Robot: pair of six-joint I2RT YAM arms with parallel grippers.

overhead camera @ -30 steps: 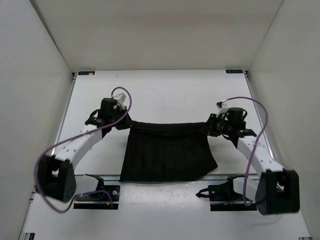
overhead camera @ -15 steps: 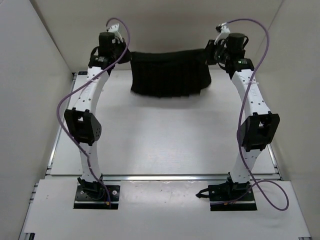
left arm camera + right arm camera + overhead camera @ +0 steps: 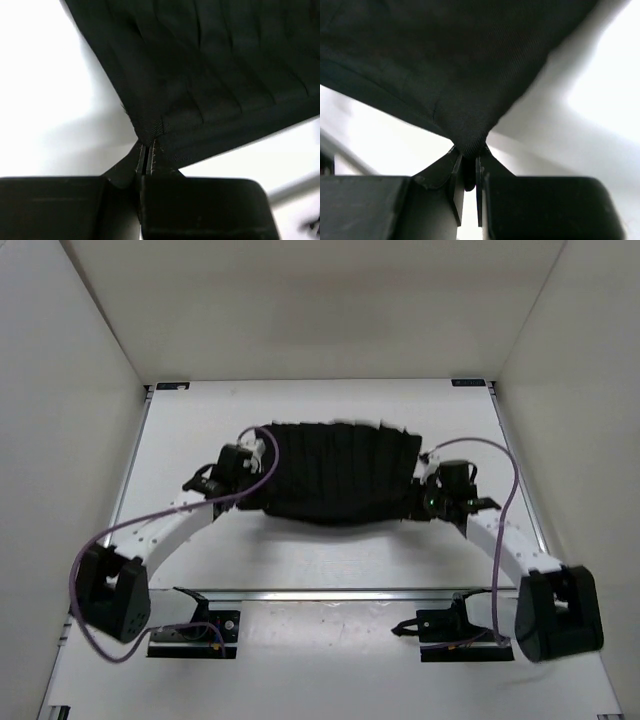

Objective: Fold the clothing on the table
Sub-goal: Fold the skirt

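Pinching hard, the left jaws are clenched on one corner of the clothing [image 3: 200,75], and the fabric bunches to a point where it enters the slit between them. The right jaws grasp the opposite corner the same way, with a small tuck of cloth wedged in their narrow gap. Close up, the cloth [image 3: 445,65] shows a fine diagonal weave, matte black and thin enough to crease sharply at each pinch. Parallel pleats run away from the left grip as soft raised ridges. From above, the garment [image 3: 340,475] sits around the middle of the desk [image 3: 330,555], well apart from all four edges, stretched between the left arm [image 3: 170,525] and the right arm [image 3: 505,545]. Its near edge bows in a shallow curve between the two held corners, and its far hem looks blurred. It does not lie fully flat but hangs partly lifted. No fold shows: it looks like one spread layer, fan-shaped and wider toward the far edge. So the task seems at its start, with the spreading underway and every fold left to make.
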